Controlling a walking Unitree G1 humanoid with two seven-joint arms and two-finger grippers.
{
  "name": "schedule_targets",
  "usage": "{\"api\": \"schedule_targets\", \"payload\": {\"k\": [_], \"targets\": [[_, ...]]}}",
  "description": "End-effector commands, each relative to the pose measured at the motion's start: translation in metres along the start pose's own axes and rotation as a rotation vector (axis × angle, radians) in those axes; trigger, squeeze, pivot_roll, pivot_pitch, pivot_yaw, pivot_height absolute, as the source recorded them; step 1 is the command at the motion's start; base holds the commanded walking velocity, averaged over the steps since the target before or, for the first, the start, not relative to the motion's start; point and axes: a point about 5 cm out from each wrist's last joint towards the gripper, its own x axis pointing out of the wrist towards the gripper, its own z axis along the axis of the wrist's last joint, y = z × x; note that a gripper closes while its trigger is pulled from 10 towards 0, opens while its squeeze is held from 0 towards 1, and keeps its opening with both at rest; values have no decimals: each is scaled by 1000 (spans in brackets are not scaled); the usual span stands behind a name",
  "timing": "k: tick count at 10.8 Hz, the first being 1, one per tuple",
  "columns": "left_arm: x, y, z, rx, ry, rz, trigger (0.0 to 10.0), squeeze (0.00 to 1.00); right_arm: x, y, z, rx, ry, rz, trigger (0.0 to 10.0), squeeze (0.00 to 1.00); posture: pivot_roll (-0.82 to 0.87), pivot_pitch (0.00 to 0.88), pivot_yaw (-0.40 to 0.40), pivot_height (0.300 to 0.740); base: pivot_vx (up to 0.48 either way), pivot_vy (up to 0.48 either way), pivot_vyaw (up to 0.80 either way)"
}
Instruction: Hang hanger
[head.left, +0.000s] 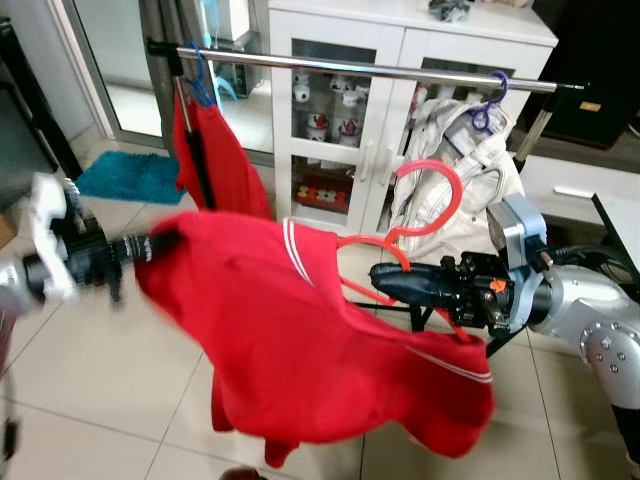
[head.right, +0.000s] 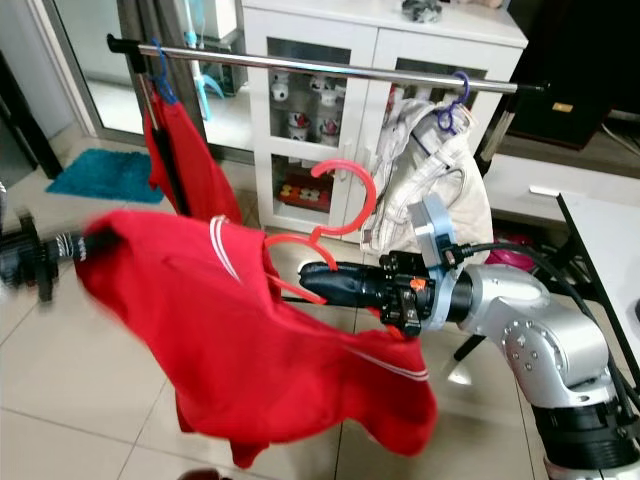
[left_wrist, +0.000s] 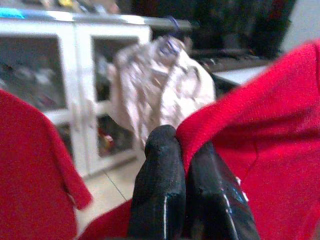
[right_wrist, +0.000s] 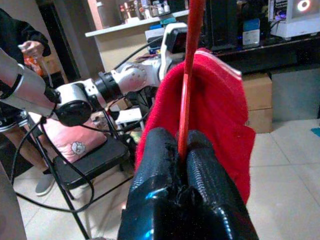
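Your left arm (head.left: 45, 250) is smeared by motion blur in the head views, so you cannot make out its joints. The left gripper (left_wrist: 186, 150) has its fingertips buried in the red shirt (head.left: 310, 340), and the cloth hides what lies between them. The shirt covers most of the red hanger (head.left: 425, 205); you see only its hook and part of one shoulder. The right gripper (right_wrist: 182, 145) is pinched on the hanger's thin bar, whose top is cut off by the right wrist picture's edge. The left wrist view is soft, so the white garment (left_wrist: 160, 85) and cabinet (left_wrist: 75, 90) contents stay unreadable. The person (right_wrist: 20, 60) is cut off at the frame's edge.
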Motion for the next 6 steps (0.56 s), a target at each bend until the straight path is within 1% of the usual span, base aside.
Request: {"api": "schedule_targets", "payload": {"k": [1,2,3,4,5,6], "targets": [[-4,7,14,18,-89,67,0,0,-4,2,3,-28,-7,-5,10000,0,63,0,-5,740,0,0,0],[-12,15,32,-67,-264,119,0,0,-6,1,-2,-12,13,-28,10000,0,62,0,0,740,0,0,0],[-15,18,34,-94,-313,151,0,0,-7,1,-4,-8,17,-38,10000,0,62,0,0,740,0,0,0],[-19,26,36,-108,-364,247,0,0,-8,1,-4,-7,17,-40,10000,0,61,0,2,740,0,0,0],[-20,36,32,-105,-337,374,0,0,-8,1,-4,-6,16,-41,10000,0,60,0,4,740,0,0,0],[-17,37,24,-101,-281,389,0,0,-8,2,-4,-5,12,-41,10000,0,60,0,4,740,0,0,0]]}}
